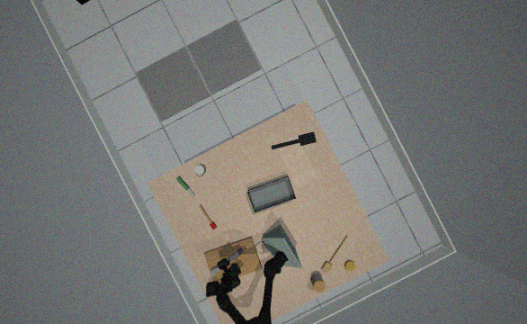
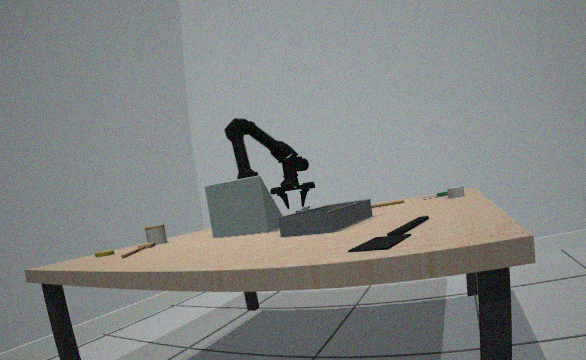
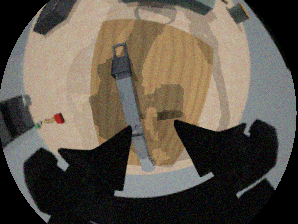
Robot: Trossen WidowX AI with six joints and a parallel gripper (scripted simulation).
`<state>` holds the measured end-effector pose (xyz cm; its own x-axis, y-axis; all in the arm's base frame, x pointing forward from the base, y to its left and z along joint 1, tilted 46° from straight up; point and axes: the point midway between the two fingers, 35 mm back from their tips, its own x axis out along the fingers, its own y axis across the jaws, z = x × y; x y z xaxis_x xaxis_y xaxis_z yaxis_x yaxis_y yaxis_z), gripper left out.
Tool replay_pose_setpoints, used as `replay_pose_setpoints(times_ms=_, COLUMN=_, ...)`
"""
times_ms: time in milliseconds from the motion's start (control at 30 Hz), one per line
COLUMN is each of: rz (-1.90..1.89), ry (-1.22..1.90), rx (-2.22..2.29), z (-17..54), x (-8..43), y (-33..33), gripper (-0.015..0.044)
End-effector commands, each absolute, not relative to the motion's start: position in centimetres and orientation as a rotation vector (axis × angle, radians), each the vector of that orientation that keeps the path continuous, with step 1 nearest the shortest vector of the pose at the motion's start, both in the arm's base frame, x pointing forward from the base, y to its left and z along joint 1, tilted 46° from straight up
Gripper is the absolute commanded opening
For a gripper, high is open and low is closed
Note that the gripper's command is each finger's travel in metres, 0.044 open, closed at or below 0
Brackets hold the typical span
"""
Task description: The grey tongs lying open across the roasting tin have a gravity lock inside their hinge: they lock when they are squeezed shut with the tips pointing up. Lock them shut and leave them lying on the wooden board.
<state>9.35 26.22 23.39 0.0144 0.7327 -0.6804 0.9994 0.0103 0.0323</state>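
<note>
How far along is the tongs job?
Looks nearly done: the grey metal tongs lie closed on the brown wooden board, off the grey roasting tin. In hand: nothing; the black claw is open. Left: probably backing away; the lock itself can't be seen.

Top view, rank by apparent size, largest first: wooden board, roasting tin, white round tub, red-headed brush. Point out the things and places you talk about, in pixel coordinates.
1. wooden board (image 1: 252, 252) (image 3: 180, 55)
2. roasting tin (image 1: 272, 193) (image 2: 323, 220)
Unsure: white round tub (image 1: 200, 169) (image 2: 456, 192) and red-headed brush (image 1: 213, 225) (image 3: 59, 118); compact versus long and thin.
</note>
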Motion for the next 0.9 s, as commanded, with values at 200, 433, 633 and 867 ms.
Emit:
replay_pose_setpoints(times_ms=200, rz=-0.617, ry=1.772, rx=1.742, z=23.5, x=9.2, y=26.2, gripper=0.0440)
replay_pose_setpoints(times_ms=433, rz=-0.051, ry=1.717, rx=1.277, z=24.4, x=7.3, y=26.4, gripper=0.0440)
replay_pose_setpoints(times_ms=633, rz=0.475, ry=1.544, rx=0.753, z=25.4, x=5.3, y=26.4, gripper=0.0440)
replay_pose_setpoints(times_ms=867, rz=0.870, ry=1.309, rx=0.287, z=26.6, x=3.1, y=26.0, gripper=0.0440)
